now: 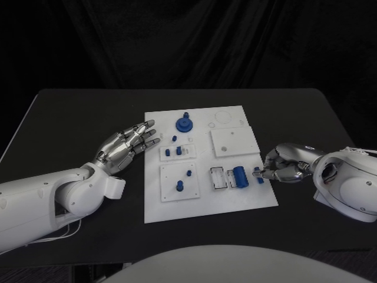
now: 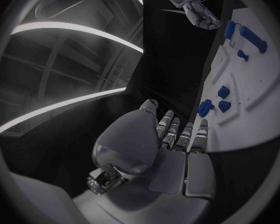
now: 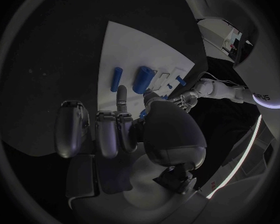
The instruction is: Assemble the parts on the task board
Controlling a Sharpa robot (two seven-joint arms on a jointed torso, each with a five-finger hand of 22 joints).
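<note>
Right hand (image 1: pixel 282 167) at the near right edge of the task board (image 1: pixel 240 200), fingers curled, holding nothing, above a small blue part (image 1: pixel 259 175) just beside the blue cylinder (image 1: pixel 240 175); left hand (image 1: pixel 129 143) farther back at the left edge, fingers spread, holding nothing, over the worktop (image 1: pixel 69 118).

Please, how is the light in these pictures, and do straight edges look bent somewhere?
Head view: dark room, the white task board bright, its edges straight. Left wrist view: fisheye bends the board's edge; curved light strips glare. Right wrist view: the right hand dim, the board curved.
</note>
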